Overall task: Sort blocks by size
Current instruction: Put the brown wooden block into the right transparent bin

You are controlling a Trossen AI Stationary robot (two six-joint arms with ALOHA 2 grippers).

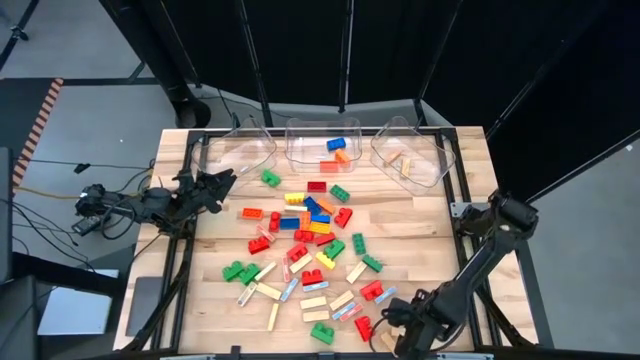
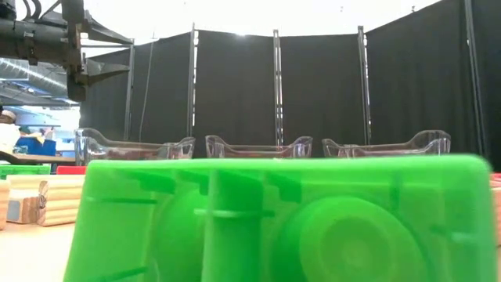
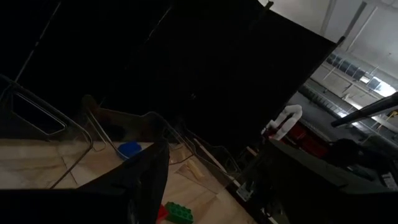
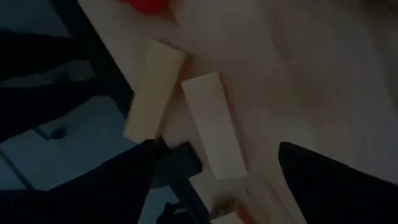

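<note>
Right claw (image 1: 395,335) hovers low over the near right edge of the bench (image 1: 420,225), fingers spread wide and empty, with two tan wooden bars (image 4: 211,124) lying side by side just ahead of its tips at the bench's rim. Judging by that pose, the step in hand is a pick-up from the scattered pile: the claw is lined up over the bars but has none of them between its fingers. The next move would call for lowering squarely over one bar, separating it from its neighbour, which lies almost touching it, and closing across its narrow width before carrying it to the far side.

Beyond the claw, the blocks (image 1: 310,225) spread across the middle of the bench: red, green, blue, yellow and orange studded bricks mixed with more tan bars, most of them still unsorted. One green brick (image 2: 274,219) sits right against the low camera. Along the far edge stand three clear bins (image 1: 322,145); the middle one holds a few coloured bricks, the right one a couple of tan pieces, the left one looks empty.

Left claw (image 1: 222,182) waits, fingers spread and holding nothing, raised near the left bin at the far left of the bench.
</note>
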